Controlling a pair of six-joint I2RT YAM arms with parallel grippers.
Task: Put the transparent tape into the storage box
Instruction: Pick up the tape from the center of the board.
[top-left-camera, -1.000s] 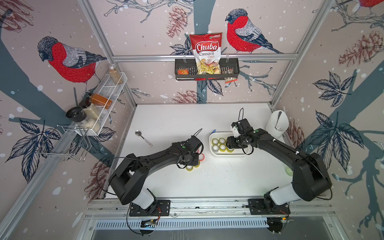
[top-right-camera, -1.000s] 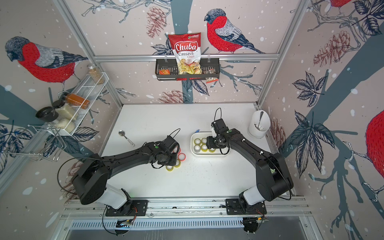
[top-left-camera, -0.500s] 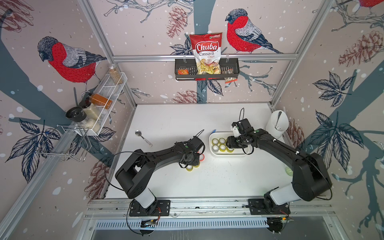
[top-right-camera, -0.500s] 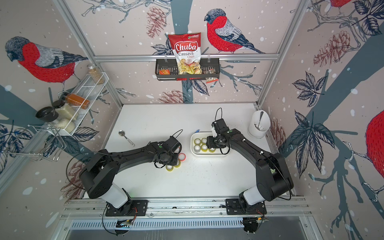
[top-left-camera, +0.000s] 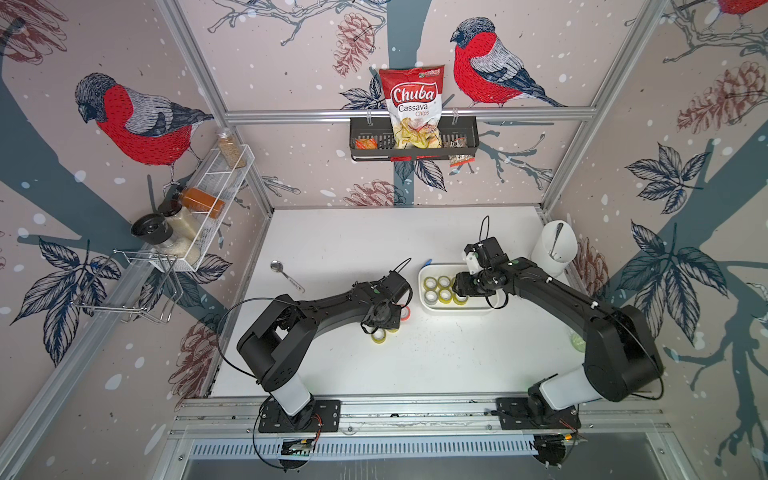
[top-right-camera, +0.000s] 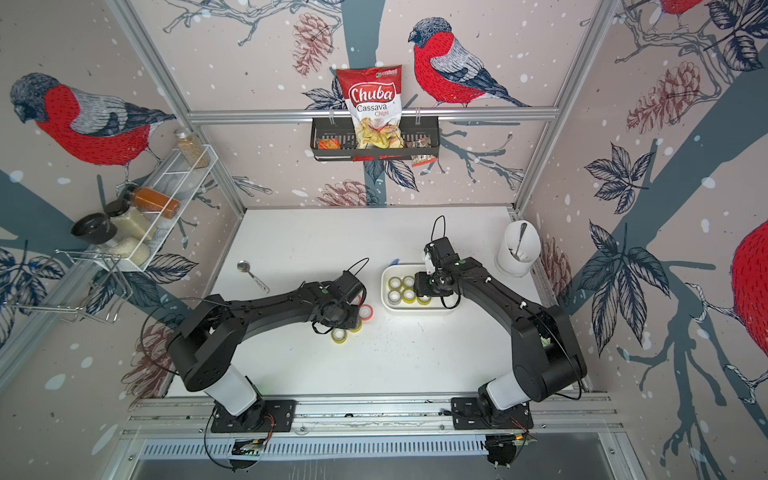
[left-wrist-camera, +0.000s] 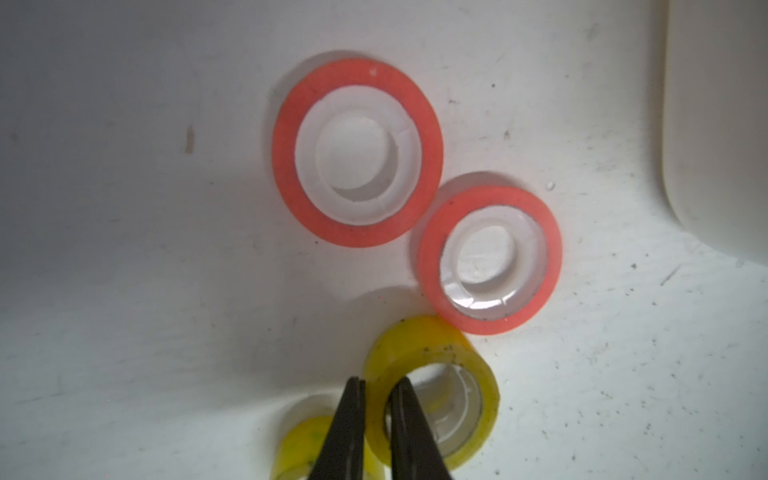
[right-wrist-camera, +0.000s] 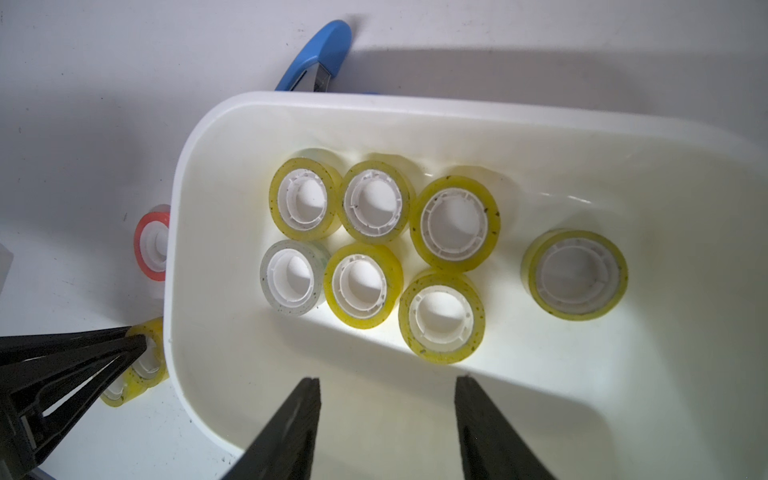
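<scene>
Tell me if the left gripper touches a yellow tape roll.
Touching: the left wrist view shows the left gripper with fingers pinching the wall of a yellow tape roll.

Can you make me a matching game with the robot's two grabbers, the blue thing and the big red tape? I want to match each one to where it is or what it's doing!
Things:
1. left gripper
2. right gripper
3. blue cutter
4. big red tape roll

Places or states:
A. open, above the storage box
B. flat on the table, next to a smaller red tape roll
C. shut on the wall of a yellow tape roll
D. on the table outside the storage box, partly hidden by its rim

Pairs: 1-C, 2-A, 3-D, 4-B
</scene>
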